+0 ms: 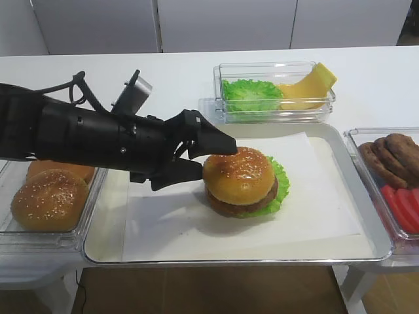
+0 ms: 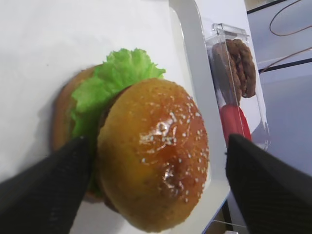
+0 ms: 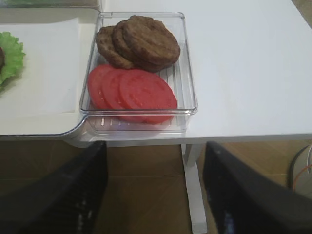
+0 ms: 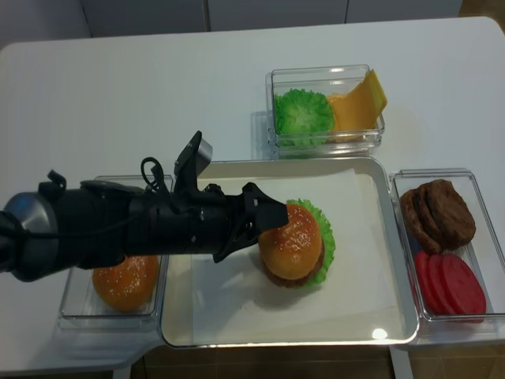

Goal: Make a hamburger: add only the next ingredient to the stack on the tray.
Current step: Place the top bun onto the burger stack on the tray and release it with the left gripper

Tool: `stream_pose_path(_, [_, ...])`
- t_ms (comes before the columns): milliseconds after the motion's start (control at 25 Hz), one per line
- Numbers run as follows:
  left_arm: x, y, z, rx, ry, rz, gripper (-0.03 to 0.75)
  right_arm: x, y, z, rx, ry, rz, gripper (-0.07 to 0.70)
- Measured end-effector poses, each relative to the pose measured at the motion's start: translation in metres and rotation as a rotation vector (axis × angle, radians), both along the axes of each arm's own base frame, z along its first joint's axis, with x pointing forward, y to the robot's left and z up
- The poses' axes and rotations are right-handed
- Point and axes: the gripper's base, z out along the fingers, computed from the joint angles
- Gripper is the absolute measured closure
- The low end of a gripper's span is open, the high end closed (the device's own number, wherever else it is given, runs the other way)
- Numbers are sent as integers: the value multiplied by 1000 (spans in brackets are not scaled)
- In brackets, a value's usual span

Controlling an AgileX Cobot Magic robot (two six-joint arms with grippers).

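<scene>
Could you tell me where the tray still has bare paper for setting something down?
Free: the liner strip between the hamburger and the tray right rim, and the front strip along its near rim. Crowded: left of the burger, where the left gripper hangs with jaws open beside the bun.

A white table (image 4: pixel 142 87) carried three clear plastic bins. The far bin (image 4: pixel 327 75) contained green lettuce (image 4: pixel 302 114) beside orange cheese slices (image 4: pixel 355 106). The right-hand bin (image 3: pixel 187 63) held dark brown patties (image 3: pixel 139 41) behind red tomato slices (image 3: pixel 134 92). The left-hand bin (image 1: pixel 39 239) held sesame buns (image 1: pixel 49 199).
</scene>
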Motion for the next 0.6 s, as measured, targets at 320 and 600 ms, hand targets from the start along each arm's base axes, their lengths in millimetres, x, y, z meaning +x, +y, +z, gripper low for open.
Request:
stream_pose_path(320, [-2,-2,2,-25,9,-23,68,0,0,0,0,0,0,165])
stream_pose_path(600, [-3,-2,3,-44,30,-27,68,0,0,0,0,0,0,165])
